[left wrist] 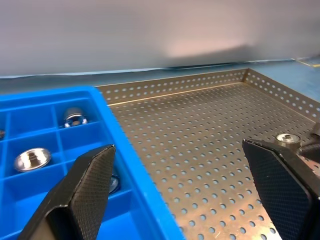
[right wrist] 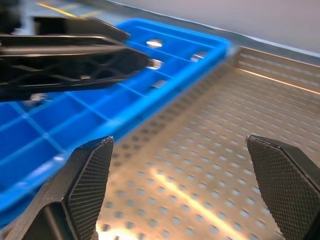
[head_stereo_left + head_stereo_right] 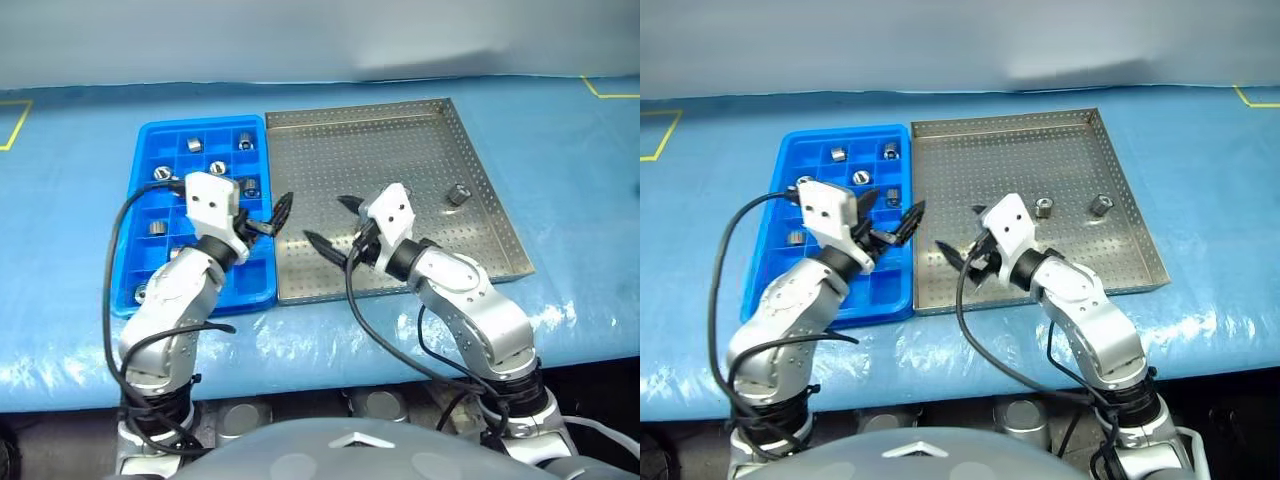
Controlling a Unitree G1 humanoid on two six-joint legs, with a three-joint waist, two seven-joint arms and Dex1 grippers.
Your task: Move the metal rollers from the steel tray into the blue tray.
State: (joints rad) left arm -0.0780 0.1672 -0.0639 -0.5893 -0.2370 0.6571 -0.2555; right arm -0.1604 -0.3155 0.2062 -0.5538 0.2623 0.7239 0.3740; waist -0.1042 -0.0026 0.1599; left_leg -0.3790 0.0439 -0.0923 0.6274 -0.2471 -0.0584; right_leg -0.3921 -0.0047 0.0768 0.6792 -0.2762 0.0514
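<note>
Plainly, no writing or label can be read anywhere; left hand (image 3: 898,225) hangs released and empty over the blue tray's (image 3: 765,255) inner edge; right hand (image 3: 965,232) gapes empty above the steel tray (image 3: 1080,120). Two rollers (image 3: 1044,208) lie on steel, others in blue compartments.

Square silver-grey steel tray (image 3: 1120,215): brushed, semi-matt metal, floor perforated with small round holes, low rim perforated too. Bright blue rectangular plastic tray (image 3: 780,215) on its left: smooth, glossy moulded grid. Small silver metal rollers (image 3: 1101,205): polished, mirror-shiny. Black gripper fingers (image 1: 82,195): matt, with a fine knurled, rough pad texture. White gripper housings (image 3: 211,198): smooth hard plastic. Light blue table cover (image 3: 60,220): thin glossy film, wrinkled along the near edge.
</note>
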